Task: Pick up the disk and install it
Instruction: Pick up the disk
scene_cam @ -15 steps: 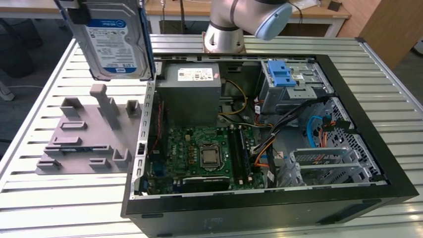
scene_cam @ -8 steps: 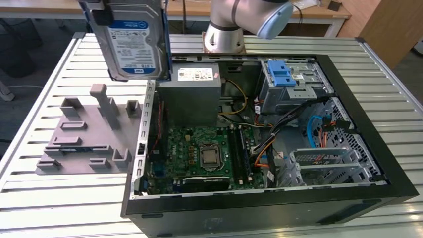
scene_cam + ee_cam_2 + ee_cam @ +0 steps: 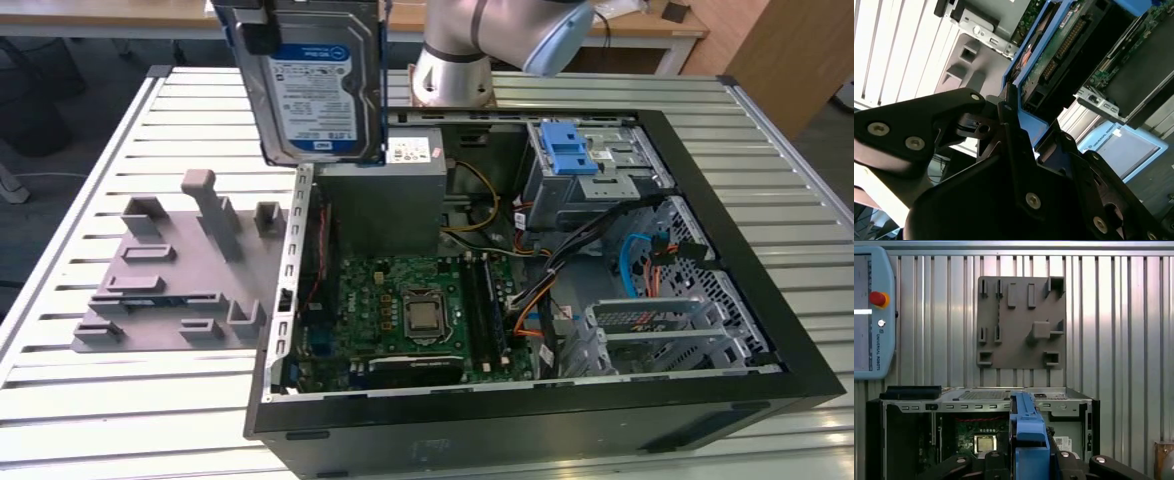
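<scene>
Aloft, disk (image 3: 318,60) in end effector (image 3: 1029,460), white blue-banded label (image 3: 320,100), over case (image 3: 534,415).

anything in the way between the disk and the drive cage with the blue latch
Nothing visible. The gripper holds the disk in the air, above the case. The cage lies to the exterior view's right of it; the grey power supply between them sits lower than the disk.

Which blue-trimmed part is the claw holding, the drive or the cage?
The disk: it hangs upright in the claw above the case; the blue-latched cage sits inside it.
</scene>
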